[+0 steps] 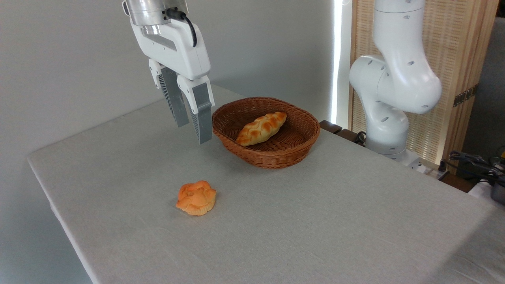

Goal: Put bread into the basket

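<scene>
Wicker basket (pixel 266 132) on counter (pixel 315 221) holds the braided bread loaf (pixel 261 128); task looks done. Gripper (pixel 193 132) hangs empty left of the rim, fingers wide apart. Orange bun (pixel 196 197) lies outside.

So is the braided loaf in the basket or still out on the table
In. The loaf lies on the floor of the basket, inside its rim, and the hand hangs apart, holding nothing.

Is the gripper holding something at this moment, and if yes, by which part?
Nothing is held. The gripper hangs empty above the table, left of the basket, with the bread lying inside it.
</scene>
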Motion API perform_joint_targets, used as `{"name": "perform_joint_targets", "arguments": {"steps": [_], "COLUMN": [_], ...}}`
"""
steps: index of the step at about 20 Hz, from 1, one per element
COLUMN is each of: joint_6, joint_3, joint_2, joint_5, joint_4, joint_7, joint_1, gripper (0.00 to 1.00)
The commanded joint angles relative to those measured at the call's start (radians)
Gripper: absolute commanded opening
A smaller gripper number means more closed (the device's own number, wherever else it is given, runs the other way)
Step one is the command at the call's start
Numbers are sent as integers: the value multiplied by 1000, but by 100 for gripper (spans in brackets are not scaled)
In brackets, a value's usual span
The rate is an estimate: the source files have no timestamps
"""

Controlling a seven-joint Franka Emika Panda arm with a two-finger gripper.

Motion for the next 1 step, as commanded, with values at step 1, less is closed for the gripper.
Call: {"name": "perform_joint_targets", "arguments": {"steps": [1], "joint_6": [6], "joint_3": [14], "joint_2": [9], "joint_5": [6], "joint_4": [16], "joint_7": [0], "joint_1": [-12], "gripper": [100]}}
